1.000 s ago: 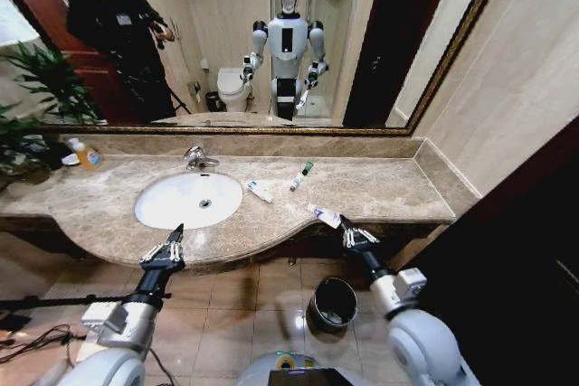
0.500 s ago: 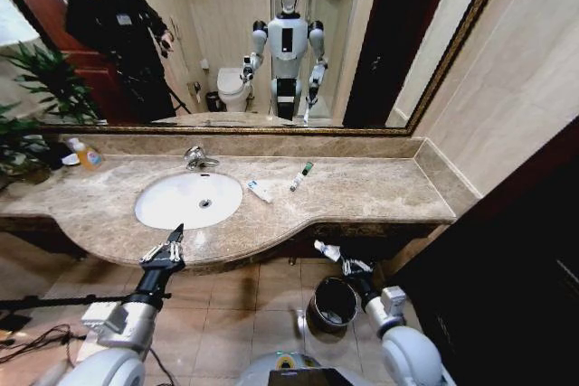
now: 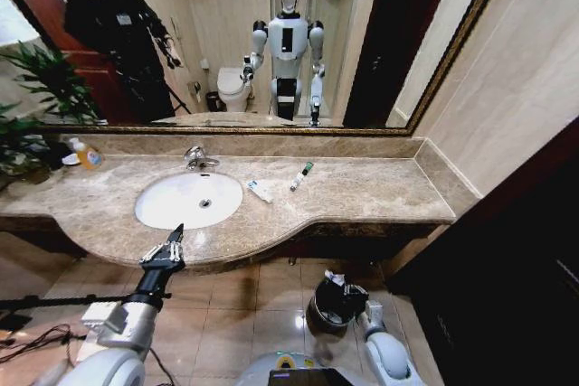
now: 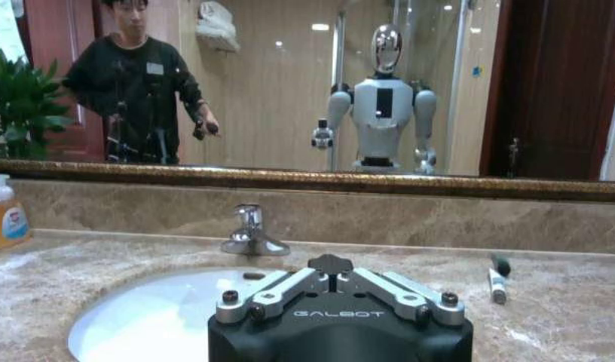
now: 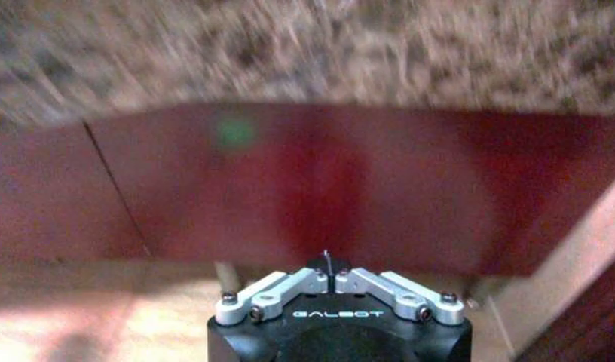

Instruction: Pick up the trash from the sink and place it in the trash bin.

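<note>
The right gripper (image 3: 336, 285) hangs low over the small round dark trash bin (image 3: 329, 310) on the tiled floor, fingers pinching a small white tube (image 3: 332, 277). 2 more tubes — a white one (image 3: 260, 191) and a green-capped one (image 3: 301, 175) — lie on the beige marble counter (image 3: 380, 192) beside the oval white sink (image 3: 188, 200). The left gripper (image 3: 165, 250) hovers at the counter's front edge, fingers pressed together.

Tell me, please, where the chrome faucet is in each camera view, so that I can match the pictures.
Head view: the faucet stands at the far rim of the sink, left of centre.
Left wrist view: the faucet stands behind the sink, beyond the left end effector.
Right wrist view: this camera faces the dark red cabinet front below the marble countertop.
Shared landmark: that marble countertop.
</note>
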`<state>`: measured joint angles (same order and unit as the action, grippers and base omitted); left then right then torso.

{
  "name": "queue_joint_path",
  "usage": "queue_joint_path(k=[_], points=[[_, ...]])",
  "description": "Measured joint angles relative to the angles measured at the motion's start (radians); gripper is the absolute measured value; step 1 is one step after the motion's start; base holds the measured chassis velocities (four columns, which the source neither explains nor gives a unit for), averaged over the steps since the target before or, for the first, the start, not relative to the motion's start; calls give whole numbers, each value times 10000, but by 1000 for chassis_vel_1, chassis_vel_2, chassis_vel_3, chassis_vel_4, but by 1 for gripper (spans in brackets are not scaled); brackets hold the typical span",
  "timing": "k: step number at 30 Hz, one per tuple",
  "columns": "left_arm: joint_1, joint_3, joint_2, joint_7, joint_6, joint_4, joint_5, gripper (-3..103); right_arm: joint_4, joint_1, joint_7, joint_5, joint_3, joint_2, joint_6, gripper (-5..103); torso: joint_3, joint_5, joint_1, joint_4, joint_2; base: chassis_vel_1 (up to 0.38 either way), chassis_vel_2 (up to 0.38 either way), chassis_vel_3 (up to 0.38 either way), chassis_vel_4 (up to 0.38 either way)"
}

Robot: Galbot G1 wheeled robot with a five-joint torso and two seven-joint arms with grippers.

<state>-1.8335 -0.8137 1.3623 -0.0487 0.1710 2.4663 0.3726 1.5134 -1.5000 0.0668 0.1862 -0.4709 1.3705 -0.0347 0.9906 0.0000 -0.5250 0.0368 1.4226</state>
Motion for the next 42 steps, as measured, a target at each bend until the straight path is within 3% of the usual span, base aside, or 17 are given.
queue_joint_path(k=[13,29,32,37,39,41,42], points=[[0,0,0,0,0,0,0,0,-2857,1334,447,-344,167,295,608,0,0,1,0,0,0,0,0,0,0],[0,0,0,0,0,0,0,0,-4556,2174,686,-426,265,672,1056,0,0,0,0,0,0,0,0,0,0],[0,0,0,0,0,0,0,0,-4581,2139,685,-569,284,662,1376,16,0,0,0,0,0,0,0,0,0],[0,0,0,0,0,0,0,0,-4414,2057,697,-576,279,663,1425,27,-1,-1,0,0,0,0,0,0,0],[0,0,0,0,0,0,0,0,-4325,1952,730,-580,274,619,1472,44,0,-1,0,0,0,0,0,0,0],[0,0,0,0,0,0,0,0,-4297,1920,731,-580,271,607,1473,44,-1,0,0,0,0,0,0,0,0],[0,0,-1,0,0,0,0,0,-4229,1858,731,-580,266,585,1475,49,0,0,0,0,0,0,0,0,0]])
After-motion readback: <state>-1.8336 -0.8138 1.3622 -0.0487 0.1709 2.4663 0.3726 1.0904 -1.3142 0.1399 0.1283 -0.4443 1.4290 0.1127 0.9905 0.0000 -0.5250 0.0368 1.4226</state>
